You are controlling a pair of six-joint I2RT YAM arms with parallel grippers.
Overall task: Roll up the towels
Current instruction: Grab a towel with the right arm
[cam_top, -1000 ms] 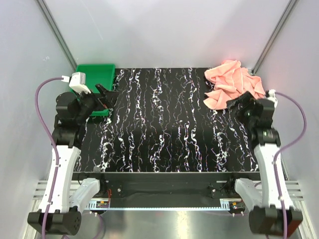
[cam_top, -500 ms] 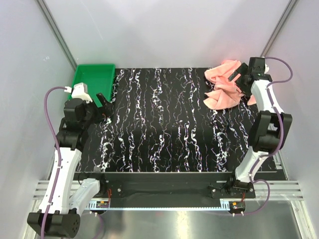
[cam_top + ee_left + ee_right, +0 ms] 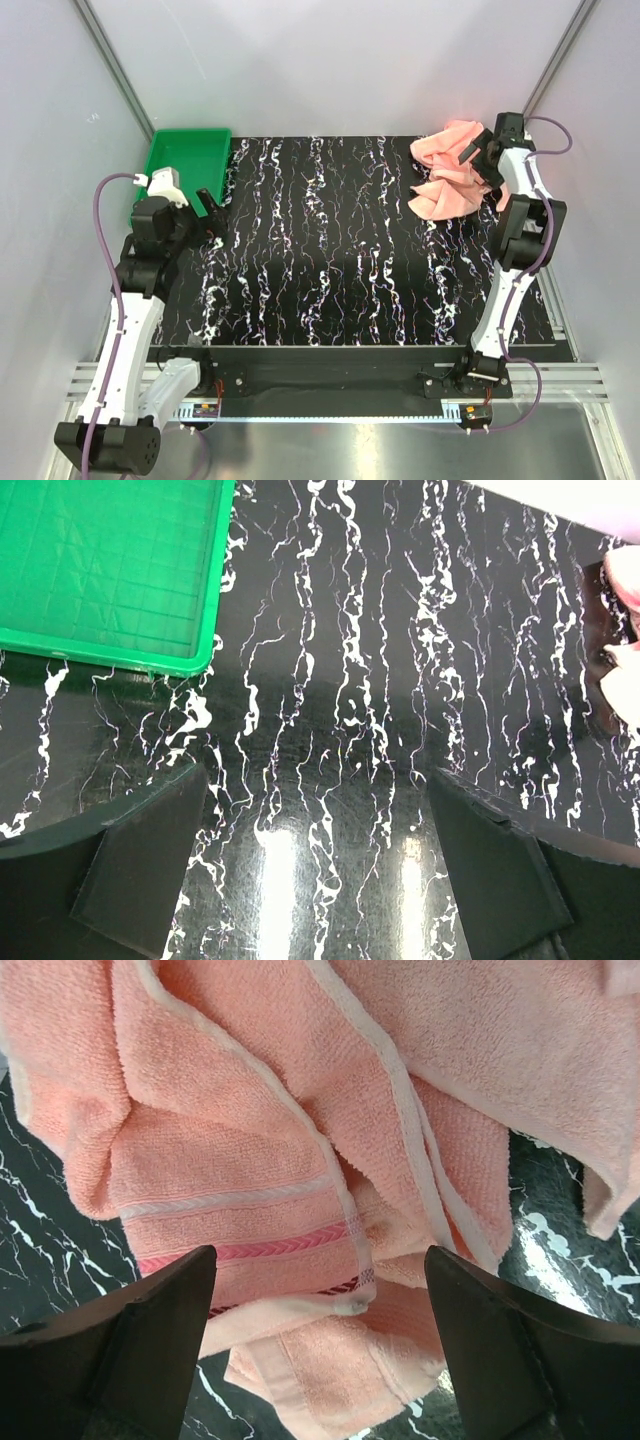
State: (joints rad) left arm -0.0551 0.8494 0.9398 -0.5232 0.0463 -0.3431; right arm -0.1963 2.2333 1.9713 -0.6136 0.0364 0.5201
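The salmon-pink towels [image 3: 452, 170] lie crumpled in one heap at the table's far right corner. They fill the right wrist view [image 3: 300, 1160], with a pink and dark red woven stripe near one hem. My right gripper [image 3: 474, 152] hangs over the heap, open and empty; in its wrist view [image 3: 320, 1335] the fingers stand wide apart above the cloth. My left gripper [image 3: 212, 205] is open and empty over the black table near the green tray [image 3: 185, 160]. In the left wrist view [image 3: 318, 855] an edge of a towel [image 3: 625, 630] shows at far right.
The green tray [image 3: 100, 570] stands empty at the table's far left corner. The black marbled table [image 3: 320, 250] stretches between tray and towels. Grey enclosure walls and metal posts stand close behind both corners.
My right arm has swung down from the table's right side and reached over the towel heap. My left gripper has drawn back off the tray, toward the near side.
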